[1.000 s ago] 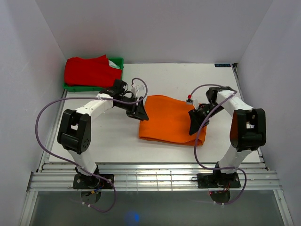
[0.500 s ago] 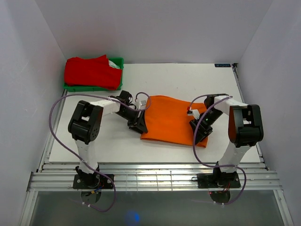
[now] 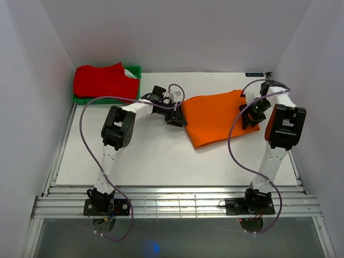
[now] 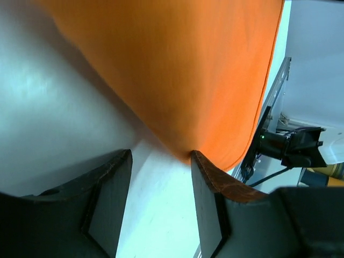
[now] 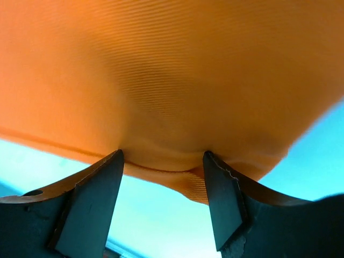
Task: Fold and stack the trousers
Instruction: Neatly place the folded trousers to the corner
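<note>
Trousers point(image 3: 221, 118), folded, lie toward the table's point(image 3: 134, 161) far right corner, long axis roughly along the far edge. I see left jaws apart; right jaws straddle a fold, grip unclear.

You have a white table point(image 3: 134, 156) walled in on three sides. Two things lie directly on it. The orange trousers point(image 3: 217, 115) lie folded into a flat slab on the far right part, skewed to the table's edges, with one corner near the right edge. A green bin point(image 3: 134, 71) sits in the far left corner, heaped with a red garment point(image 3: 102, 80), well apart from the trousers.
</note>
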You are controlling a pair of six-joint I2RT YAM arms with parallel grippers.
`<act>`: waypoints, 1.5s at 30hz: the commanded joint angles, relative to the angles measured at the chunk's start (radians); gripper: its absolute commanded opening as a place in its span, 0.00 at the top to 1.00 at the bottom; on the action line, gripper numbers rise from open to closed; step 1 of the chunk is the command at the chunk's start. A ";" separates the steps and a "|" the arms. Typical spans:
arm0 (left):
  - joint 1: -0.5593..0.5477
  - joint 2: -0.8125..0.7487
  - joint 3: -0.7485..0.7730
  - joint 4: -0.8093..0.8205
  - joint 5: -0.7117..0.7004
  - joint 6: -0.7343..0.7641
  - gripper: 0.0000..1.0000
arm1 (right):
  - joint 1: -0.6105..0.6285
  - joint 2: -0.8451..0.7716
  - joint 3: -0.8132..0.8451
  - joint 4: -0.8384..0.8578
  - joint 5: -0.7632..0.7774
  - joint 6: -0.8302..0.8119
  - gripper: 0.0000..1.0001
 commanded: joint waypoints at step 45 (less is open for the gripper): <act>0.196 -0.542 -0.136 -0.037 -0.117 0.034 0.13 | 0.455 -0.213 -0.347 0.805 0.381 1.027 0.02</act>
